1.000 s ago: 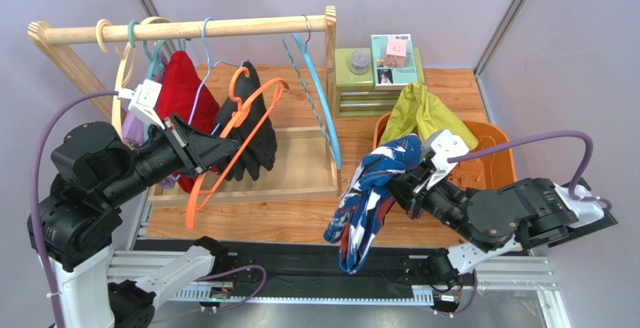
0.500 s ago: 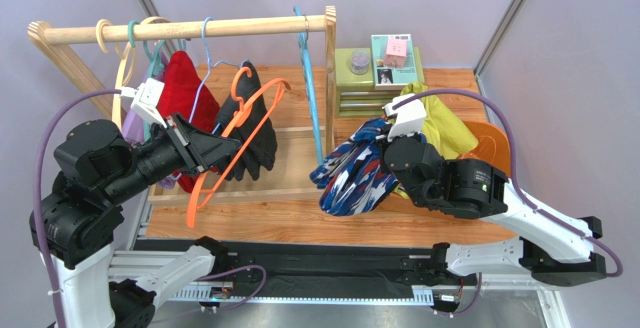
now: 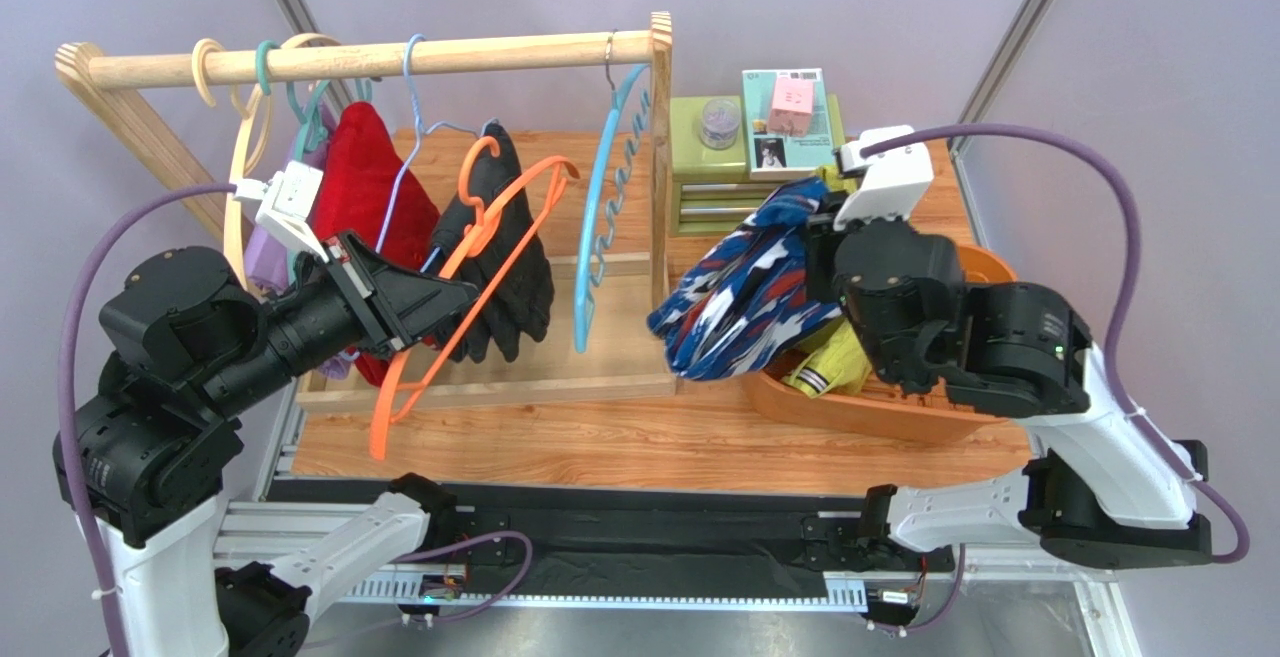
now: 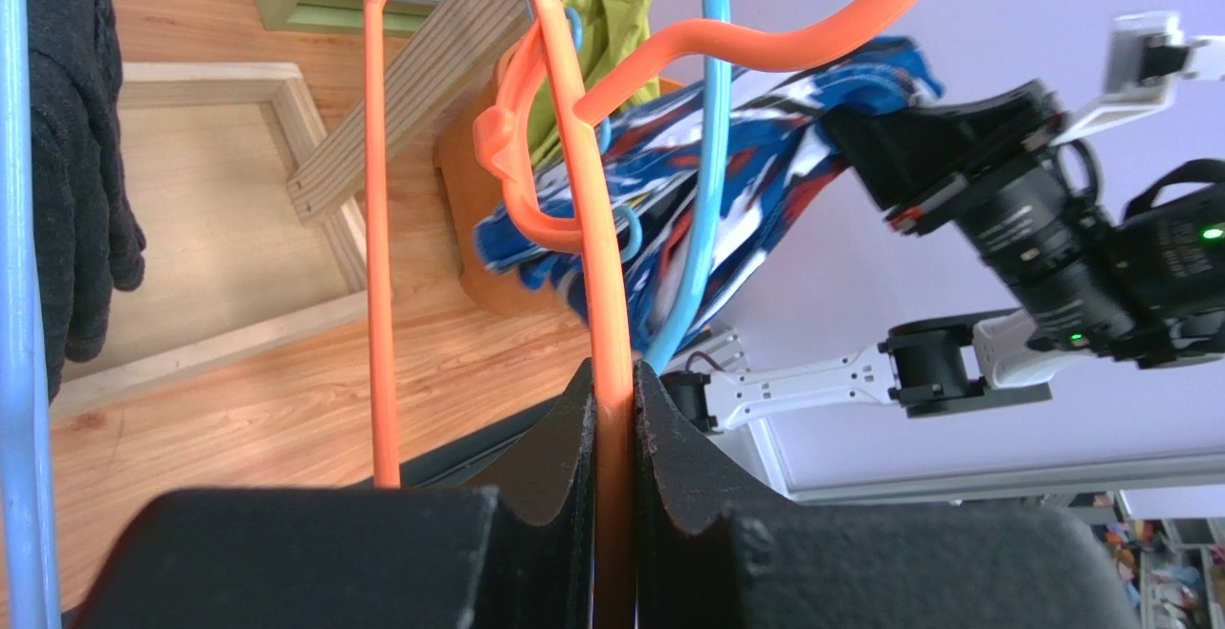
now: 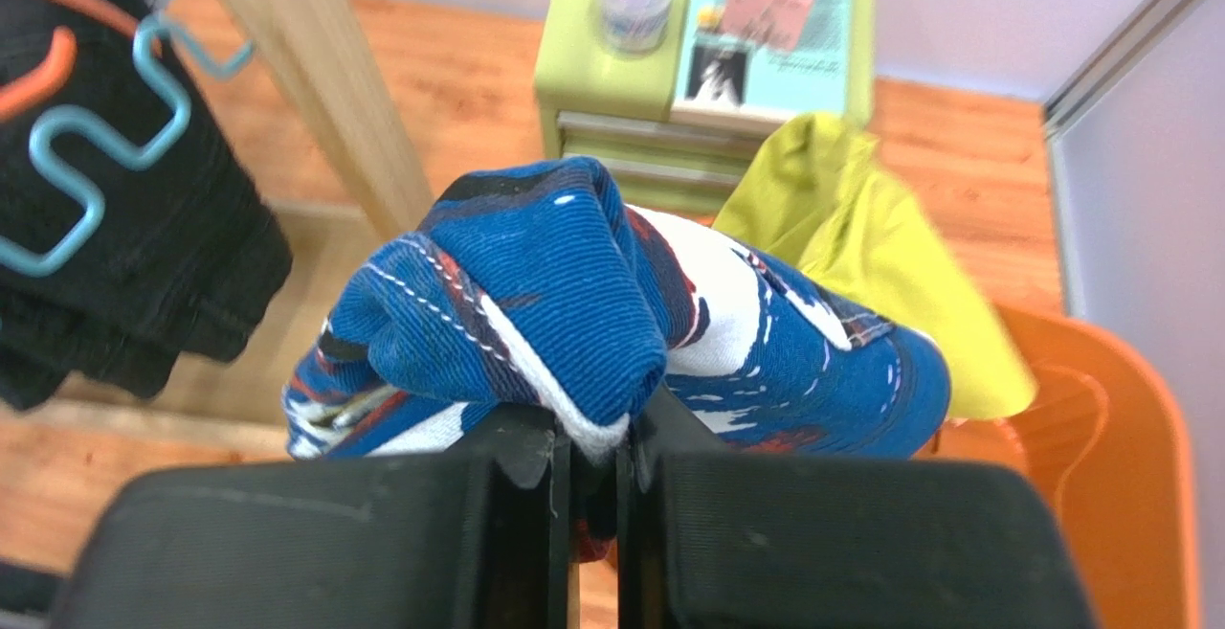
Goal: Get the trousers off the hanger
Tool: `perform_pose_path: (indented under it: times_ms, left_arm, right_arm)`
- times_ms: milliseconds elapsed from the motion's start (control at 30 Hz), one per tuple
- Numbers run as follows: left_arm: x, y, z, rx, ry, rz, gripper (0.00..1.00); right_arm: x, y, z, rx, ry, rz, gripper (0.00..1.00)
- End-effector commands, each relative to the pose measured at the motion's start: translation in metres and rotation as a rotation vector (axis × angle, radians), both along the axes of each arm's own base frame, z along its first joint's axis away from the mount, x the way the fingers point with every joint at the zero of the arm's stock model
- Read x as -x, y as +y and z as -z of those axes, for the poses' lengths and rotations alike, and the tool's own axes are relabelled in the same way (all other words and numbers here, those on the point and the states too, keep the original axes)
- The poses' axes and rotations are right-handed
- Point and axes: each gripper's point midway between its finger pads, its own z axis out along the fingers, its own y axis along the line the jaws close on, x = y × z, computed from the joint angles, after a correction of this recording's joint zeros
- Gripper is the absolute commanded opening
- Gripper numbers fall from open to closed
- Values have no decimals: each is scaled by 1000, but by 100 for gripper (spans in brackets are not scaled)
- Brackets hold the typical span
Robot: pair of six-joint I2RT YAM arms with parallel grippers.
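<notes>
Right gripper [image 5: 594, 468] clamped on navy trousers [image 5: 575, 299], bunched over the orange basket [image 3: 879, 414]. Yellow-green trousers [image 5: 863, 270] lie in that basket. Left gripper [image 4: 614, 407] pinches the bare orange hanger [image 4: 572, 213].

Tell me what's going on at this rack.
The left gripper is shut on the orange hanger, holding it off the rail with nothing on it. The right gripper is shut on the navy trousers, holding them above the basket, where the yellow-green trousers lie. The blue hanger hangs bare on the rail, near the red garment and black garment.
</notes>
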Motion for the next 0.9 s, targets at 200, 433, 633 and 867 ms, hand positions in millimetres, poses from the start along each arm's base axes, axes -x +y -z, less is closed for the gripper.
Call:
perform_pose_path:
  times_ms: [200,433,633,867]
  left_arm:
    - [-6,-7,-9,16,-48,27,0]
    - [-4,-4,-5,12,-37,14,0]
    - [-6,-4,-3,5,-30,13,0]
    - [-13,-11,0,7,-19,32,0]
  right_arm:
    - [-22,-60,-70,187,-154,304,0]
    - [-19,-74,-95,214,-184,388,0]
    - [9,-81,-125,421,-196,429,0]
    - [28,-104,-112,237,-114,482,0]
